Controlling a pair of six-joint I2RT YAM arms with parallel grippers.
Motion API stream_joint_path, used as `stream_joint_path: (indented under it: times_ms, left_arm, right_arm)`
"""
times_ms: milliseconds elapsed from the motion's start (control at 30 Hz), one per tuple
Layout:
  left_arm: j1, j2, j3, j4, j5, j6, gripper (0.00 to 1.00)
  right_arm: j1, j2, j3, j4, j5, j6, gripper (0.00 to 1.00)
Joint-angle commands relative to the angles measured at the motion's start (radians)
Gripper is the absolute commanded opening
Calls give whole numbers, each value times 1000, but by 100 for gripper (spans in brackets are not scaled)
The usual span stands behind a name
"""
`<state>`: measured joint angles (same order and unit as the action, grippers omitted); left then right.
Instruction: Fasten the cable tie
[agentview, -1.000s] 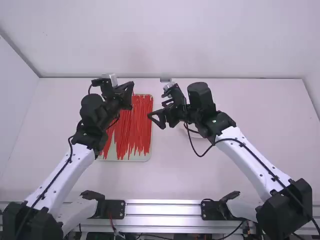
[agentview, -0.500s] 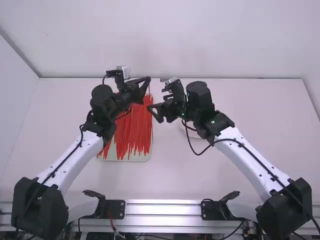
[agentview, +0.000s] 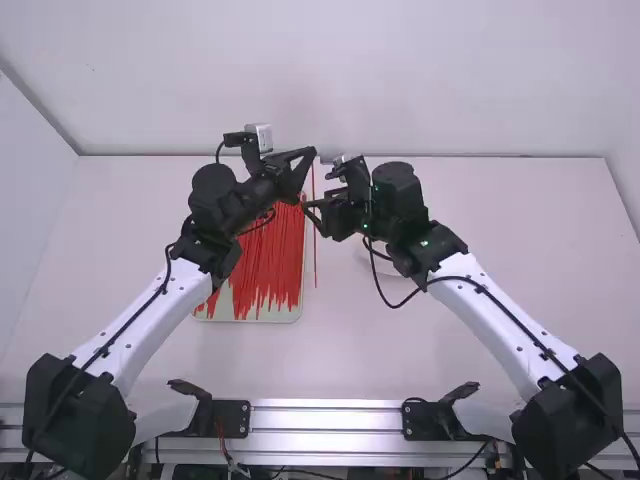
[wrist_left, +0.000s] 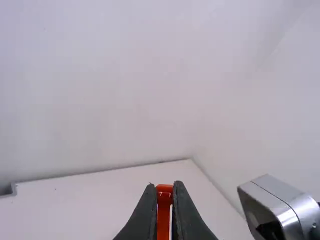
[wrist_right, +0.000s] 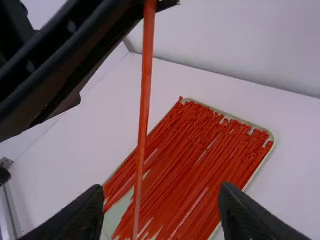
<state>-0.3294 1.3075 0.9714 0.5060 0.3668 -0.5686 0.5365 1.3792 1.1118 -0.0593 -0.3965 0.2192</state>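
High view: left tool (agentview: 303, 163) clamps cable tie (agentview: 315, 235) by its top; it hangs vertical just before right tool (agentview: 318, 218), fingers apart.

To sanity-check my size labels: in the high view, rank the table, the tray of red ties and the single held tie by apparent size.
1. table
2. tray
3. held tie, a thin strip, clearly smallest

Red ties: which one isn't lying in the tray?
The one tie hanging from the left tool, pinched at its top; the others lie in the tray.
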Motion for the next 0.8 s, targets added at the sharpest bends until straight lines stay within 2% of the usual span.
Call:
stream_joint_path:
  times_ms: [0,267,467,533,633,667,767]
  left_arm:
    - [0,3,23,2,15,-12,2]
    - [-11,3,23,12,18,-19,2]
    - [-18,3,24,28,17,-19,2]
    - [-18,3,24,28,9,-19,2]
    - [-18,3,24,26,7,-19,1]
    - [-18,3,24,26,7,-19,2]
    - [-17,3,24,26,6,-19,2]
  right_arm:
    - [-7,8,32,10,5,6,50]
    - [-54,8,32,19,0,47,33]
    - [-65,8,32,32,-29,47,31]
    - [-65,8,32,34,-29,46,17]
    - [-65,8,33,33,-29,47,10]
    - [-65,8,33,34,-29,47,0]
    - [-64,8,33,33,-29,46,0]
